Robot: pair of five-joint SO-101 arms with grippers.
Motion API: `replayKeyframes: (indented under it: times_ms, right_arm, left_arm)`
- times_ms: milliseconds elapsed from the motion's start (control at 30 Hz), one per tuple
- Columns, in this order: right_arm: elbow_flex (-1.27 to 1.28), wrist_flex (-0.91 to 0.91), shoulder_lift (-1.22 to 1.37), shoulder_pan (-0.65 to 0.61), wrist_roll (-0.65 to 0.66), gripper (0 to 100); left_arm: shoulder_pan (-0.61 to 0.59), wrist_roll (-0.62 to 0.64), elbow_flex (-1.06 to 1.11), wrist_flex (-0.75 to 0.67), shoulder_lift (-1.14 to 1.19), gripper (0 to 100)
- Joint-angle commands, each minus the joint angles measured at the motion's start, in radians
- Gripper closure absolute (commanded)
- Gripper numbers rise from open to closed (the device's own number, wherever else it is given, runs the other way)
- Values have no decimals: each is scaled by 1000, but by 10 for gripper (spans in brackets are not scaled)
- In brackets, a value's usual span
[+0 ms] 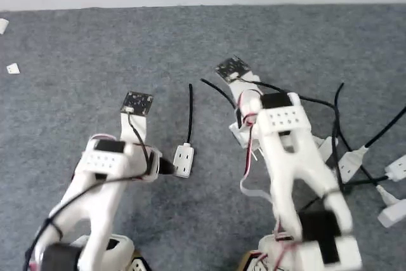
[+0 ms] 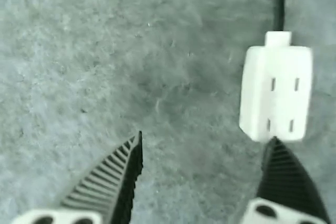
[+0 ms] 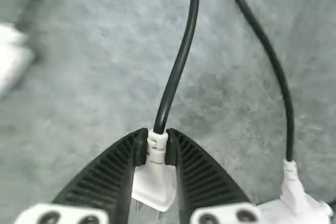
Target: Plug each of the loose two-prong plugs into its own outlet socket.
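A: Entry, largest first. Surface?

B: Grey, felt-like worktop (image 1: 76, 42). Two white arms stand on it. The left arm (image 1: 104, 176) ends just beside the socket (image 1: 183, 160). The right arm (image 1: 288, 144) is on the socket's other side, well apart from it.

A: The socket itself?

B: It lies flat between the arms, nearer the left one, with two slot pairs facing up. Its black lead (image 1: 190, 109) runs off its far end, away from the arm bases.

A: Left tool?

B: The left tool (image 2: 206, 137) is spread wide and grips nothing. One fingertip (image 2: 283, 166) sits at the socket's near end; I cannot tell whether it touches. The other fingertip is over bare worktop, off to the socket's side.

A: Right tool?

B: The right tool (image 3: 156, 132) is closed tight on a plug (image 3: 155, 187), pinching it at the neck. The prongs point back toward the wrist. The plug's cord (image 3: 181, 61) leads out from between the fingers. The plug is well apart from the socket.

A: Anything smaller?

B: A heap (image 1: 374, 176) of white sockets and black cords lies beyond the right arm, farthest from the socket.
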Motion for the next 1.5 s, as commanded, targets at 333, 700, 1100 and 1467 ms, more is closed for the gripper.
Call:
replayKeyframes:
  times_ms: [333, 700, 1100, 1467]
  right_arm:
    - [-46, 170, -570, -397, -117, 991]
    - [-3, 68, -326, -486, -166, 991]
    - [20, 39, -298, -487, -164, 991]
    - [94, -77, -303, -453, -235, 991]
  left_arm:
    - [-38, -173, -245, 94, 262, 961]
    - [31, -319, -153, 120, 135, 971]
    - [147, -388, 177, 51, -370, 967]
    - [15, -269, 213, -37, -459, 966]
